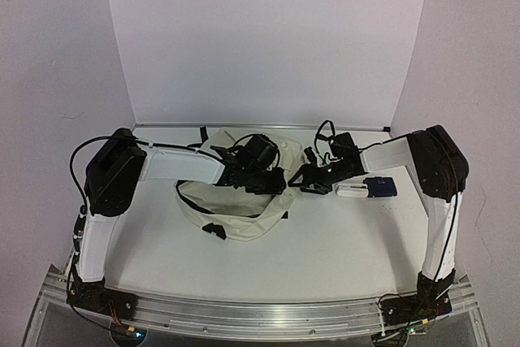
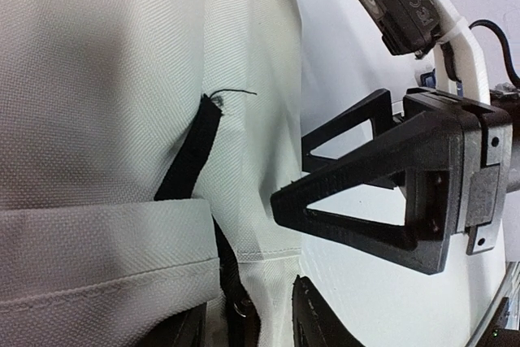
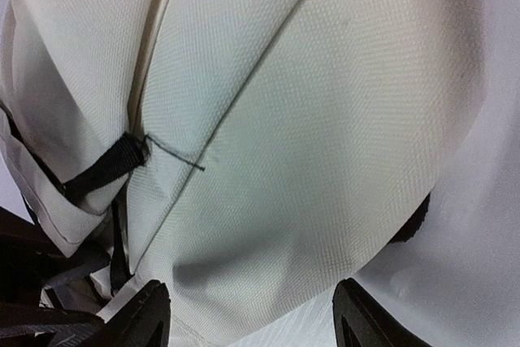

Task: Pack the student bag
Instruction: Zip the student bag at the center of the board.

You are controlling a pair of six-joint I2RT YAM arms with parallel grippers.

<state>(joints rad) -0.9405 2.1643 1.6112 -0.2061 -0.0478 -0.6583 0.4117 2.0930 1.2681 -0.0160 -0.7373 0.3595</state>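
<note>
Where the woven cream bag (image 3: pixel 309 119) bulges, right fingers (image 3: pixel 142 318) gape empty; left fingers (image 2: pixel 325 318) unclear.

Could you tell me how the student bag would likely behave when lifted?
The student bag will probably flop and sag: its fabric lies slumped and creased. Its black strap may dangle and snag.

One student bag (image 1: pixel 244 219). Two grippers: left gripper (image 1: pixel 275 180), right gripper (image 1: pixel 305 178). One small white-and-blue item (image 1: pixel 370 188), possibly two pieces, too small to tell. One worktop (image 1: pixel 325 253). One white backdrop panel (image 1: pixel 268 38).
</note>
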